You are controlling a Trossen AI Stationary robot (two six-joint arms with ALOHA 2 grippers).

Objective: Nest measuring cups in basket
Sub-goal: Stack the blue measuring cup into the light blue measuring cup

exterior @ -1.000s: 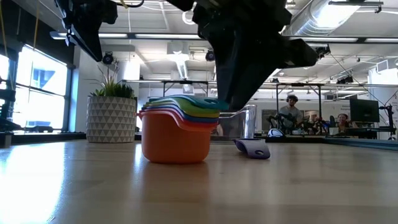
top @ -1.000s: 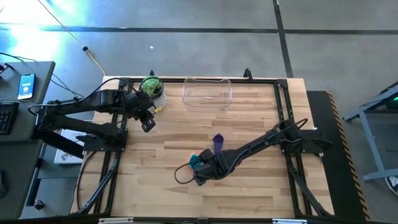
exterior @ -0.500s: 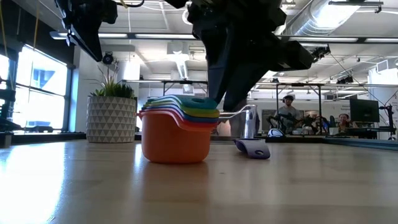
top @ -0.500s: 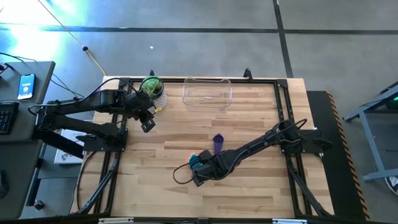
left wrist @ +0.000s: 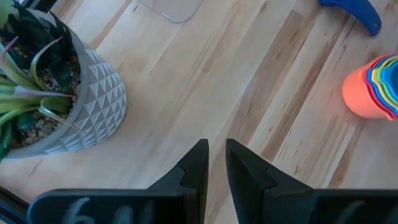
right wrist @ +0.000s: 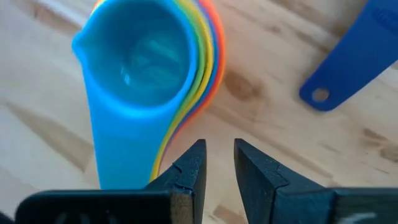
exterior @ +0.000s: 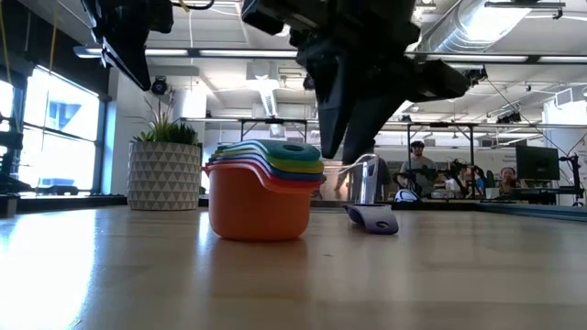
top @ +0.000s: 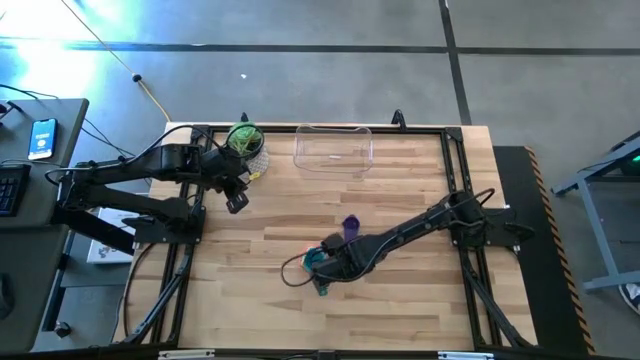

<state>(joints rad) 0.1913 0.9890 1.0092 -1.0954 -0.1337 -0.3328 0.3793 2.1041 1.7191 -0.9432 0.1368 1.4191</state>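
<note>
Measuring cups (exterior: 261, 188) stood nested in a stack on the near middle of the wooden table (top: 400, 300), orange outermost and teal innermost as we saw them, with the handles fanned out together. One more cup, blue or purple (exterior: 371, 218), lay loose on the wood just to the right of and beyond the stack. The clear basket (top: 333, 147) sat well apart at the far edge, with no cups in it.

We found the right gripper (right wrist: 217, 168) poised above the stack, close to the bundled handles, its fingers drawn near together with a narrow gap between them and nothing pinched. The left gripper (left wrist: 216, 163) hung over bare wood near the potted plant (left wrist: 43, 87) at the far left, its fingers likewise almost closed on nothing.

We judged the cups to be light, rigid plastic with smooth, slick walls. A stack like this should lift as one, but the inner cups could slide or rock loose if tipped. We thought the layered handles, or the rim of the outer orange cup, offered the surest hold, and the jaws would need to part wider first. The loose cup lay flat, so its thin handle looked the easiest place to take it.
</note>
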